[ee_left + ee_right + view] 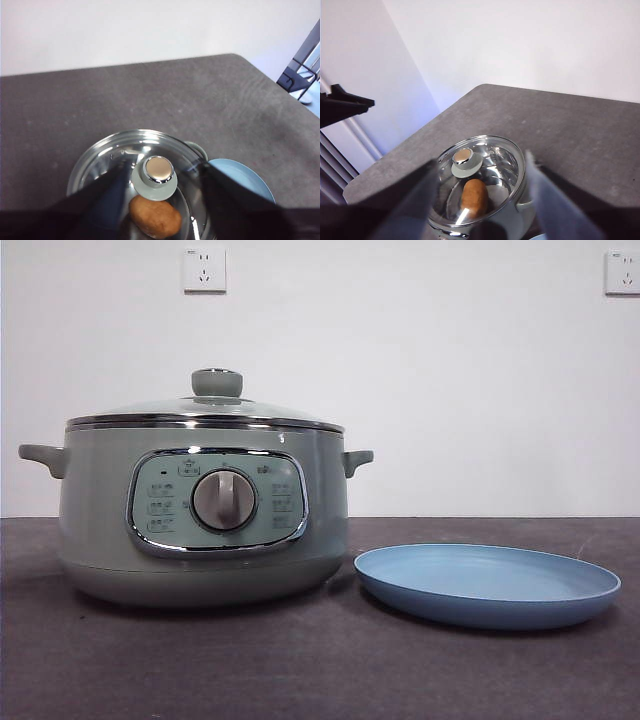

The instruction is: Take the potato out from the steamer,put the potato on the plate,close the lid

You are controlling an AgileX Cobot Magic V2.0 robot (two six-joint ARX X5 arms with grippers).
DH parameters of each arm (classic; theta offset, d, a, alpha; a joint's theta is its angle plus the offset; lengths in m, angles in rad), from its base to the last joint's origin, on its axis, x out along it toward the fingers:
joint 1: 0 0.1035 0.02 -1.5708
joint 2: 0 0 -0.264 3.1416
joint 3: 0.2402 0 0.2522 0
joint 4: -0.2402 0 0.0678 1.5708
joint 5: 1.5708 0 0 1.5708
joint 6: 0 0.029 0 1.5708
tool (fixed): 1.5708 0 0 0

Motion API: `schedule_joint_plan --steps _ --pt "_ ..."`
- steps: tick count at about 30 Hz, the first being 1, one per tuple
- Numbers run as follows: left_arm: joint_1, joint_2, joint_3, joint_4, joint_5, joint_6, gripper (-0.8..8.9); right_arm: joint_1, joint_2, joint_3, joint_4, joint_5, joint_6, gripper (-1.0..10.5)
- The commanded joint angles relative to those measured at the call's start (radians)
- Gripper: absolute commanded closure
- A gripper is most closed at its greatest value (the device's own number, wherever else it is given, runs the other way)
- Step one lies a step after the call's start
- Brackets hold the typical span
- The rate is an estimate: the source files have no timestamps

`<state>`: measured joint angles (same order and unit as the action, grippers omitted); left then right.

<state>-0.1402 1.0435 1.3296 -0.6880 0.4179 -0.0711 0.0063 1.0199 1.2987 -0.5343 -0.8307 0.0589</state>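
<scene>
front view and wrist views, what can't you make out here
- Potato: hidden in the front view by the steamer wall; seen only through the lid from the wrists.
- Panel icons: too small to read.
- Plate: partly hidden behind a blurred jaw in the left wrist view.

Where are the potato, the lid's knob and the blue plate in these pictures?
potato [155,217]: left wrist view, middle of its skin, seen through the glass.
lid's knob [217,382]: front view, side of the pale-green knob.
plate [560,606]: front view, its outer wall.
</scene>
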Motion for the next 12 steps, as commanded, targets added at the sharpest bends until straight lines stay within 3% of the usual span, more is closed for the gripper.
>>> schedule_joint_plan --steps 1,6,12 --pt "-0.020 0.026 0.001 0.015 0.003 0.005 3.72 0.003 0.001 0.003 -0.002 0.000 -0.007 3.3" --pt "-0.078 0.091 0.001 0.074 -0.007 -0.011 3.72 0.003 0.001 0.003 -0.002 0.000 -0.006 3.3" --pt "-0.175 0.188 0.001 0.135 -0.131 -0.011 3.73 0.003 0.001 0.003 -0.013 0.003 -0.004 3.3"
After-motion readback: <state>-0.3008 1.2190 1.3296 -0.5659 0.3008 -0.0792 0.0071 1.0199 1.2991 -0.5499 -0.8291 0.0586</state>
